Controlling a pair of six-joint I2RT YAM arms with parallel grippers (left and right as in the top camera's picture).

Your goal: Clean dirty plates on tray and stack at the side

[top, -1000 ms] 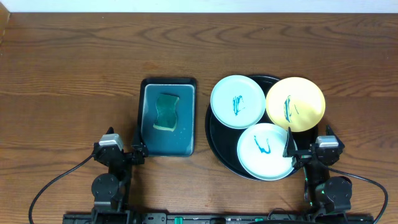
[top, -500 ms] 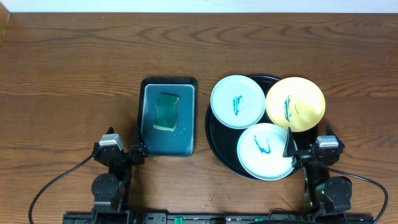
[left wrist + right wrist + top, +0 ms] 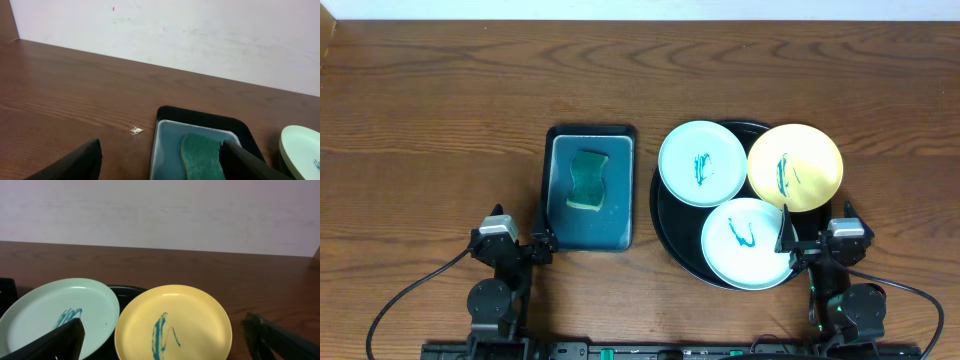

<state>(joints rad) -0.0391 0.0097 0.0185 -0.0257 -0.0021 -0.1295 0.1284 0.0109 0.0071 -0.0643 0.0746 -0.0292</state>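
The round black tray (image 3: 668, 222) holds three plates with teal scribbles: a mint-white one (image 3: 703, 163) at its upper left, a yellow one (image 3: 795, 167) at its upper right, another mint-white one (image 3: 748, 243) at the front. The yellow plate (image 3: 173, 329) and a mint plate (image 3: 59, 314) show in the right wrist view. My left gripper (image 3: 516, 245) is open and empty at the table's front, left of the teal tray. My right gripper (image 3: 817, 243) is open and empty at the front, beside the front plate. Its fingers (image 3: 170, 342) frame the yellow plate.
A rectangular teal tray (image 3: 563, 215) with a green sponge (image 3: 588, 181) lies left of the black tray; both show in the left wrist view, tray (image 3: 165, 145) and sponge (image 3: 202, 159). A white wall stands beyond the table's far edge.
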